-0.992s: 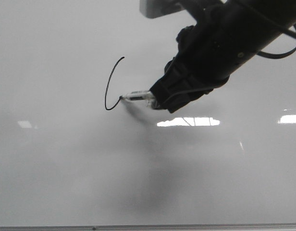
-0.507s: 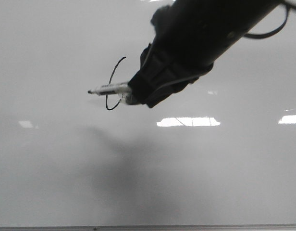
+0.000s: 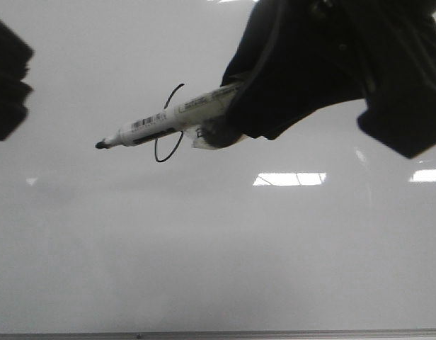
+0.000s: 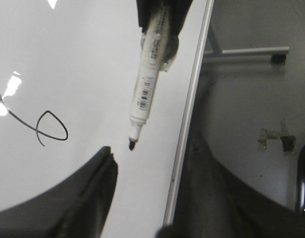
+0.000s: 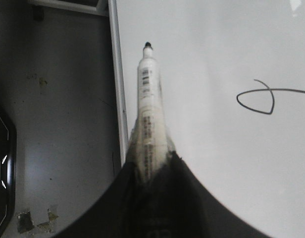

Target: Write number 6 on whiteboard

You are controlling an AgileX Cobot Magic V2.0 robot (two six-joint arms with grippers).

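The whiteboard (image 3: pixel 204 269) fills the front view. The number 6 (image 3: pixel 168 99) is a thin black line on it, partly behind the marker. My right gripper (image 3: pixel 236 117) is shut on a white marker (image 3: pixel 168 119) and holds it off the board, with its black tip pointing left. In the right wrist view the marker (image 5: pixel 150 109) sticks out of the gripper (image 5: pixel 152 163) beside the number 6 (image 5: pixel 259 99). My left gripper (image 3: pixel 6 78) is at the left edge. In the left wrist view it (image 4: pixel 152 148) is open and empty, with the marker (image 4: pixel 146 84) just beyond it and the number 6 (image 4: pixel 46 126) to one side.
Bright light reflections (image 3: pixel 289 179) lie on the board. Its grey frame strip (image 4: pixel 192 99) runs past the left gripper, with floor and a stand leg (image 4: pixel 241 51) beyond. A dark object (image 5: pixel 1 168) sits on the floor.
The right gripper has lifted the marker off the board and brought it left and nearer the camera. The 6's loop is now closed. The left gripper has come into view at the left edge.
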